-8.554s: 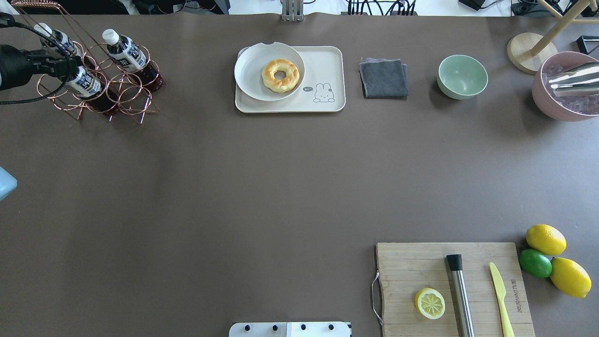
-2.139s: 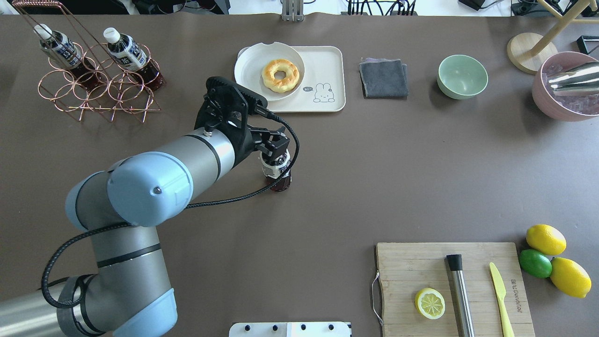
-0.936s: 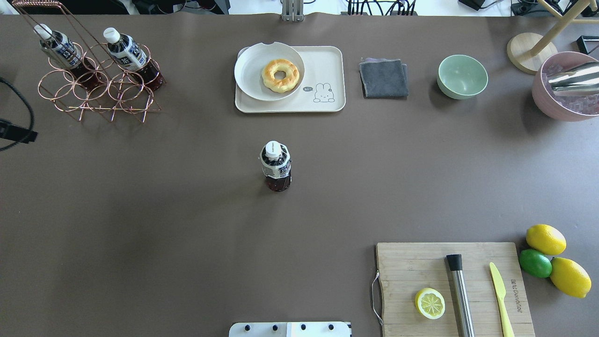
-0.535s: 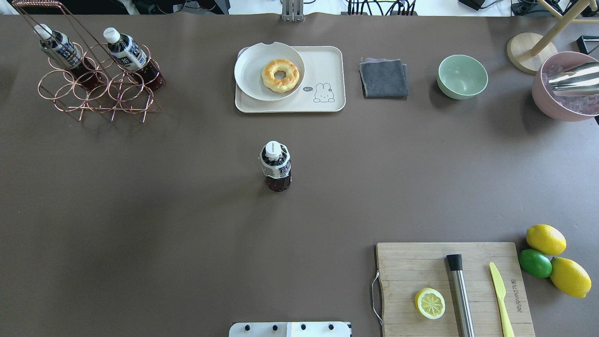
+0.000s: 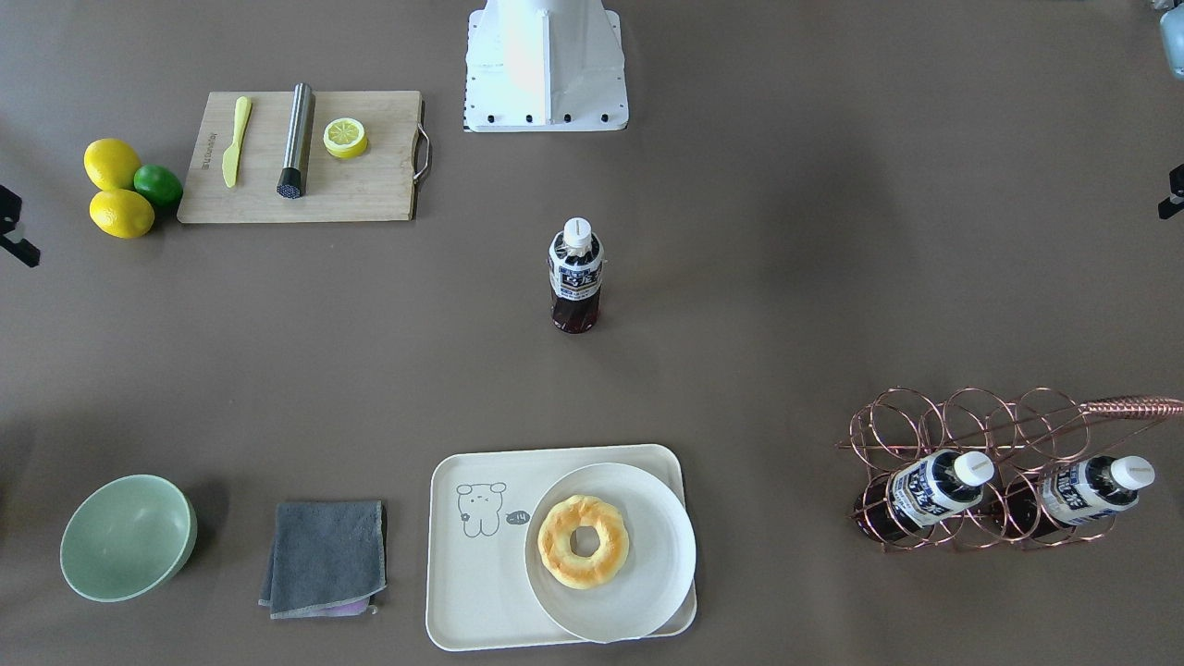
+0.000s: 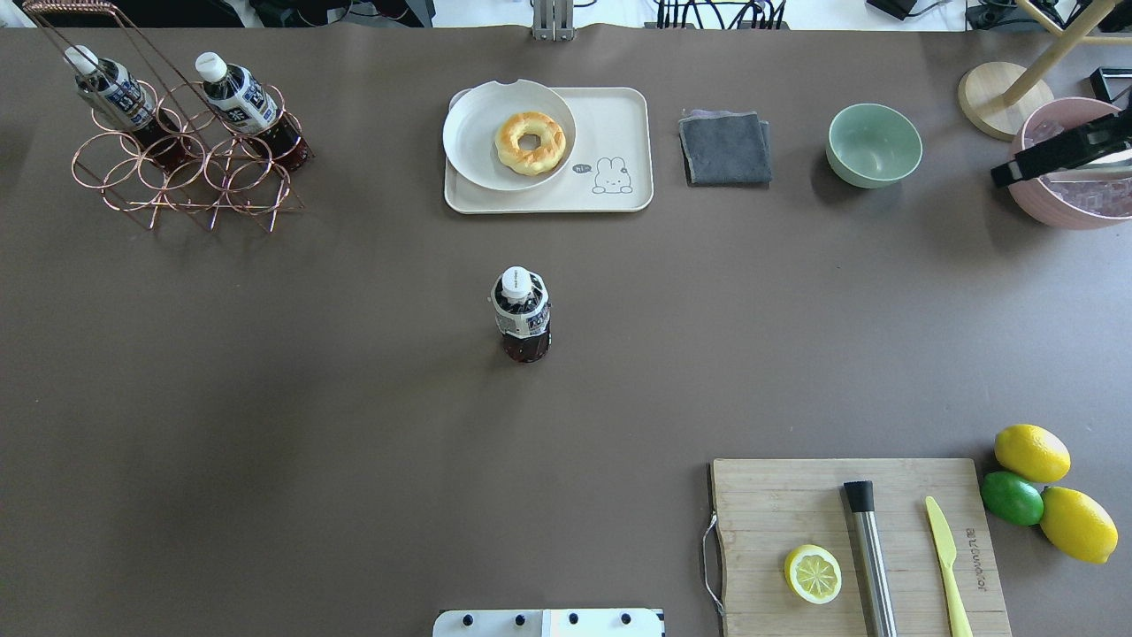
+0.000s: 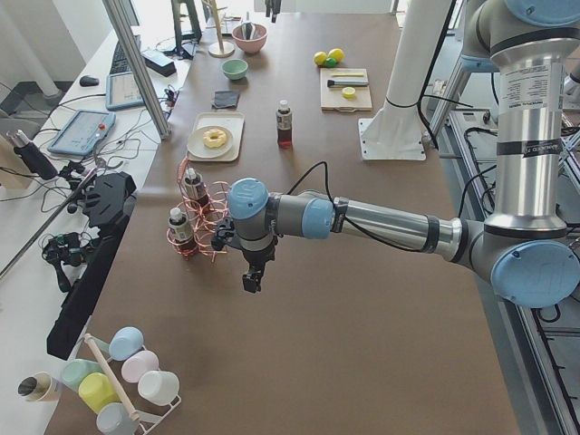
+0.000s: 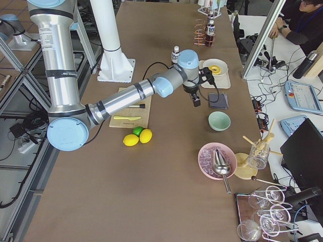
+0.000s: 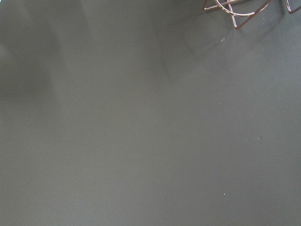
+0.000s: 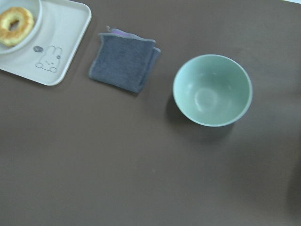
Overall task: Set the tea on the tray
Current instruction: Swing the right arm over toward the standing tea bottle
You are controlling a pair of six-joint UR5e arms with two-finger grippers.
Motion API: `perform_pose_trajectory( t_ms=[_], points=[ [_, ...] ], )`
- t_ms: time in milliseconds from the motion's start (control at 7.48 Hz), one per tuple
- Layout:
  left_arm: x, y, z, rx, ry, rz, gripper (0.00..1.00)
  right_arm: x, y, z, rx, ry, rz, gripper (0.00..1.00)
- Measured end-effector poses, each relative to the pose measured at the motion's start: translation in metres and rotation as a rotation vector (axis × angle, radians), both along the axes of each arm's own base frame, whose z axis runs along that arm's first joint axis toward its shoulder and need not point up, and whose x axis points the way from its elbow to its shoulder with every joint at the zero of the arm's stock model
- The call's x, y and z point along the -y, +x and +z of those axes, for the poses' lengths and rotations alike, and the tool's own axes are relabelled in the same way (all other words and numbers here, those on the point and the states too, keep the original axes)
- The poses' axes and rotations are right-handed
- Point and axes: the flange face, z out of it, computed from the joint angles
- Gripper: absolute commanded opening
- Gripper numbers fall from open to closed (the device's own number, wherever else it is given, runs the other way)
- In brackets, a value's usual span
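Note:
The tea (image 6: 522, 314) stands upright and alone on the table's middle, with nothing holding it; it also shows in the front view (image 5: 575, 277). The cream tray (image 6: 619, 115) with the line drawing lies beyond it at the far edge, well apart from the bottle. My left gripper (image 7: 250, 281) hangs above the table near the wire rack, far from the tea. My right gripper (image 8: 197, 100) hovers above the grey cloth and the green bowl, and a black part of it shows at the overhead view's right edge (image 6: 1057, 155). I cannot tell whether either gripper is open or shut.
A round plate (image 6: 473, 159) with a donut (image 6: 531, 141) covers the tray's left half. A copper wire rack (image 6: 186, 177) holds two look-alike bottles at far left. A grey cloth (image 6: 725, 149), green bowl (image 6: 874, 144), pink bowl (image 6: 1057, 208) and cutting board (image 6: 778, 504) are on the right.
My left gripper let go of the tea in the table's middle and the left arm drew back out of the overhead view. A black part of the right gripper has come in at the right edge.

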Motion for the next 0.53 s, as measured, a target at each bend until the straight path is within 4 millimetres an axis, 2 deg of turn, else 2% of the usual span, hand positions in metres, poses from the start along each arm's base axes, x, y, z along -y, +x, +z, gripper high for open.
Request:
perform_pose_trajectory(
  t_ms=[267,535],
  points=[
    [0.001,0.0,0.0,-0.003,0.006,0.0,1.0,0.008,-0.092,-0.088,0.054,-0.03,0.043,1.0],
    [0.002,0.0,-0.001,-0.004,0.017,-0.001,1.0,-0.007,-0.194,-0.172,0.075,-0.102,0.12,1.0]
  ],
)
